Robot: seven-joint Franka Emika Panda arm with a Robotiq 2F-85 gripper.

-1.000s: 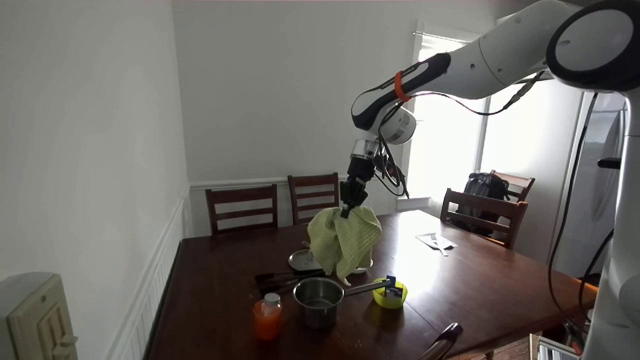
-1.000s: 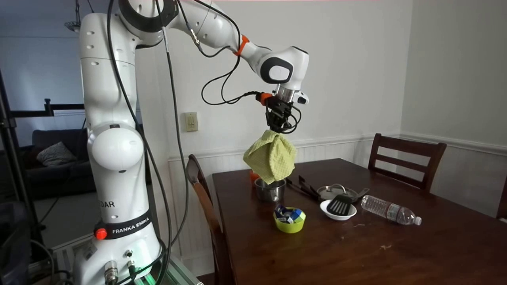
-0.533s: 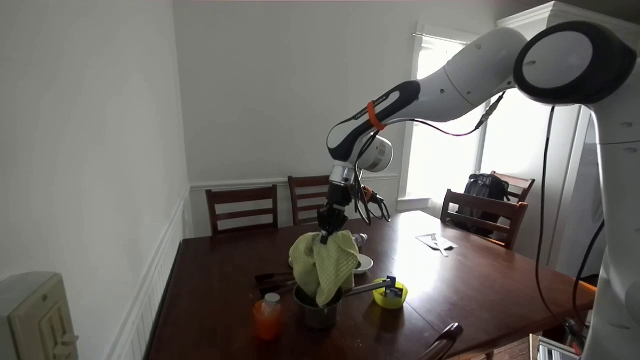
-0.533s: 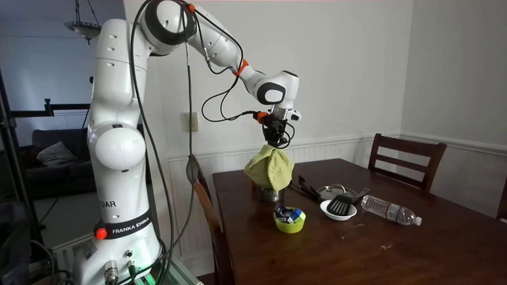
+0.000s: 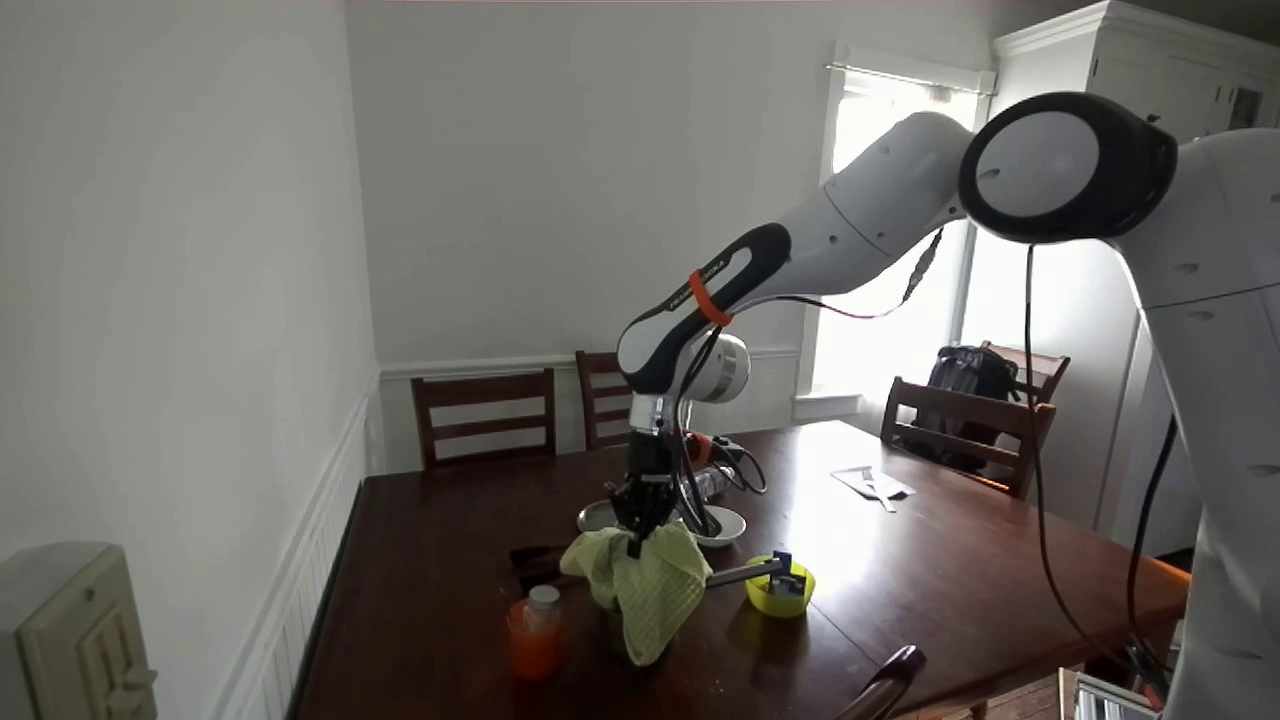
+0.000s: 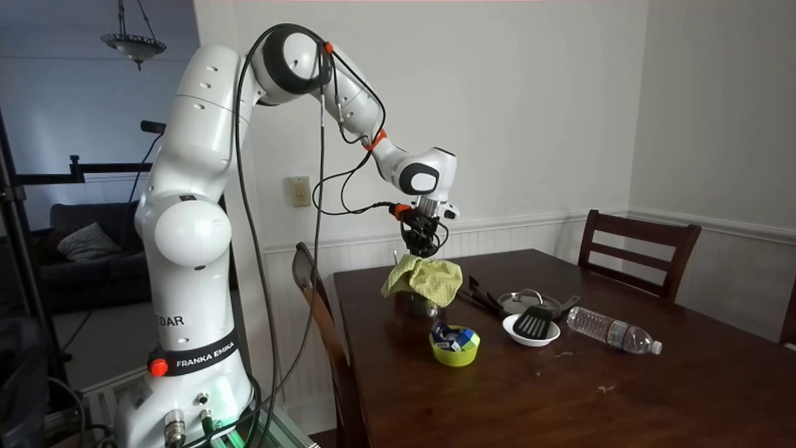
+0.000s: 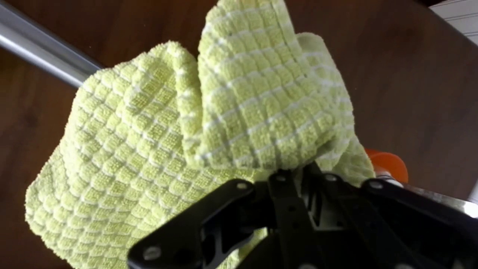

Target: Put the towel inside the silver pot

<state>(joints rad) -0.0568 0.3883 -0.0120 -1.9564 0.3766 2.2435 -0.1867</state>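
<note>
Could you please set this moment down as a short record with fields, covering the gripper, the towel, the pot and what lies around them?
Hold: gripper closed on the towel
Drape: over the silver pot, one corner hanging down outside it
Opening: hidden; how much towel is inside cannot be told
Release: not yet made
Near pot: orange container, yellow-green bowl
Farther off: black spatula over a white bowl, clear bottle on its side

Beside the red button (image 6: 158,367), the black band (image 6: 198,367) reads "FRANKA EMIKA", and above the button the white arm (image 6: 189,289) shows "EDAR".
</note>
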